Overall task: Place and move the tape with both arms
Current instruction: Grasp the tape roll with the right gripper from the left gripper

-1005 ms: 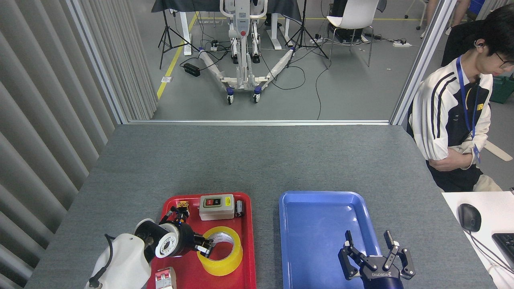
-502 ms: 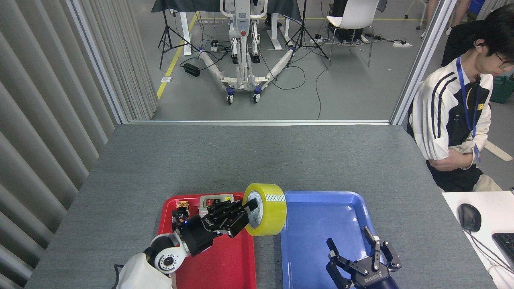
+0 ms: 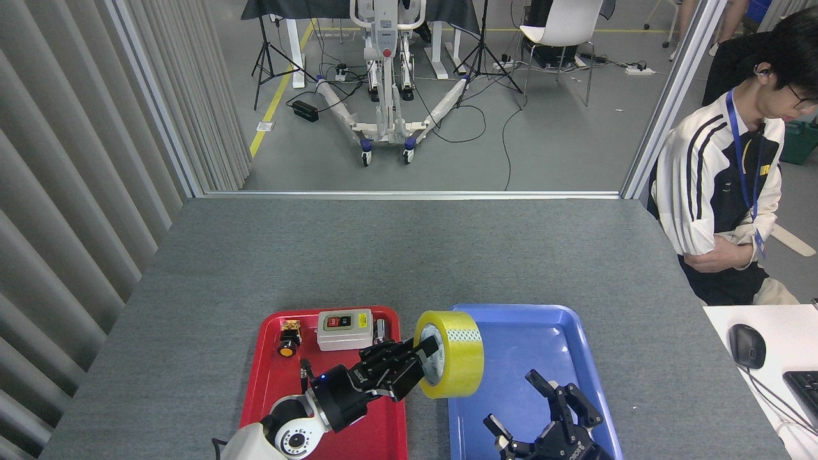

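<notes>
**One roll in the air, and a handover that could slip**

One tape (image 3: 455,354) is all I count, and I take it as my landmark. It hangs on edge, clear of any surface, above the gap where the red tray (image 3: 268,390) ends and the blue tray (image 3: 562,332) begins, its right half over the blue tray's far-left corner. My left gripper (image 3: 415,361) pinches it through the core, fingers reaching into the grey-white ring from the left side.

My right gripper (image 3: 549,415) sits below and to the right of the tape, fingers spread wide, touching nothing.

What worries me: the hold is only on one wall of the roll, so the weight hangs off to one side. It could twist or slide off my fingers if I swing it quickly. If my right gripper closes while the roll is turned edge-on to it, the fingers may knock it loose rather than seat on it. If I let go too early, it could land on its rim and roll away.

Left of the tape, the red tray holds one grey switch box (image 3: 345,329), one small orange-capped button (image 3: 287,340), and what seems to be one dark cylinder (image 3: 380,329), though it is too small to be sure. Two trays, two grippers. Far right of the tape, one person (image 3: 728,191) sits beside the table.
</notes>
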